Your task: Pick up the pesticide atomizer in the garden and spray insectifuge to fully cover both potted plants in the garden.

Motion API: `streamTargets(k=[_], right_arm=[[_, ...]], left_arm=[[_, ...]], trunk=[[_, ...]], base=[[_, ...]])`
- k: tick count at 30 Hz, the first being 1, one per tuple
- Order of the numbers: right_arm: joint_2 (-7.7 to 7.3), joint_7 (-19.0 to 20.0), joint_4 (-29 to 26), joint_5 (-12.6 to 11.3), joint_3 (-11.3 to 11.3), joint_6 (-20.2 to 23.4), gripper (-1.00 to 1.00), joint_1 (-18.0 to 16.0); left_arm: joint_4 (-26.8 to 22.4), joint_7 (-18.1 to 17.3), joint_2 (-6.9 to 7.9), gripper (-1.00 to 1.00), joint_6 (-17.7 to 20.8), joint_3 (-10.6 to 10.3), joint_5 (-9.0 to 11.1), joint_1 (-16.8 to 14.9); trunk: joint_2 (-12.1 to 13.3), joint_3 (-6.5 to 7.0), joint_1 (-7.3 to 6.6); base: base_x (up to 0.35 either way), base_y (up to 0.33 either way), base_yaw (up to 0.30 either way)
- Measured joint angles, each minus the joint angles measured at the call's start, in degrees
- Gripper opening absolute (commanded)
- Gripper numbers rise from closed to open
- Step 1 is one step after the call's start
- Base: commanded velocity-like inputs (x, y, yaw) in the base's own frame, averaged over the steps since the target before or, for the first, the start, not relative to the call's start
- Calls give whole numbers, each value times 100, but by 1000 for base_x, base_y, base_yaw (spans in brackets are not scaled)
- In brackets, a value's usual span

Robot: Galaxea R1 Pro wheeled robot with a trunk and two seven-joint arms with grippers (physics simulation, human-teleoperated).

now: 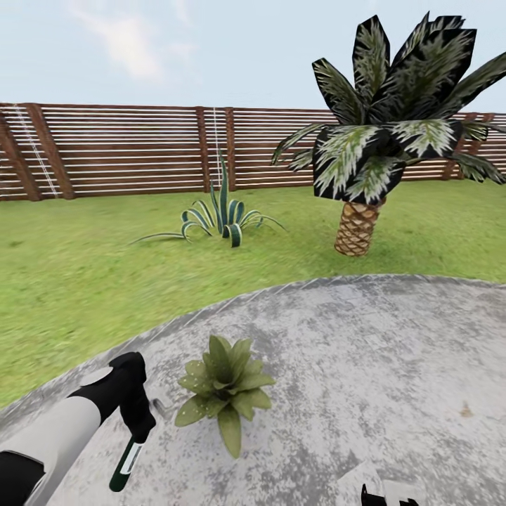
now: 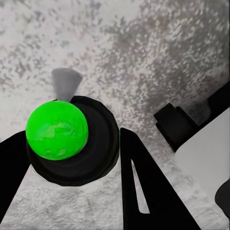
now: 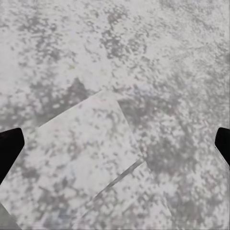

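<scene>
The atomizer (image 2: 62, 139) is held in the left gripper (image 1: 137, 422), its dark fingers (image 2: 143, 187) closed at either side of the bottle, so the pick-up is judged done. It hangs over the paved patio (image 1: 365, 379), near the curved lawn-side edge, just beside one potted plant (image 1: 225, 390). No spray can be seen; coverage of both plants is judged outstanding. The green cap is shown from the left wrist; the plant from the head. The right gripper (image 3: 115, 143) is spread wide above bare paving.
</scene>
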Motion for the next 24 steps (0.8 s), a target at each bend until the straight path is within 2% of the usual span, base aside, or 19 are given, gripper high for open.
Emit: streamTargets(k=[3,7,10,11,18,24], right_arm=[[0,3,-2,2,0,2,100,1],[0,10,-2,-1,0,3,100,2],[0,11,-2,4,0,3,100,2],[0,11,-2,4,0,3,100,2],[6,11,-2,5,-1,3,100,2],[9,11,-2,5,-1,2,100,1]], left_arm=[[-2,8,2,-100,52,-1,-19,-6],[8,155,19,-100,454,-17,-57,-7],[57,257,56,-100,486,-21,-65,2],[65,283,108,-100,481,-24,-70,6],[64,351,220,-100,478,-16,-57,22],[46,371,232,-100,487,3,0,23]], trunk=[[0,0,-3],[0,0,-1],[0,0,0],[0,-1,0],[0,-14,0],[0,-26,0]], base=[[243,-109,76],[122,-15,11],[14,-2,19],[3,0,139],[1,0,241],[25,-35,255]])
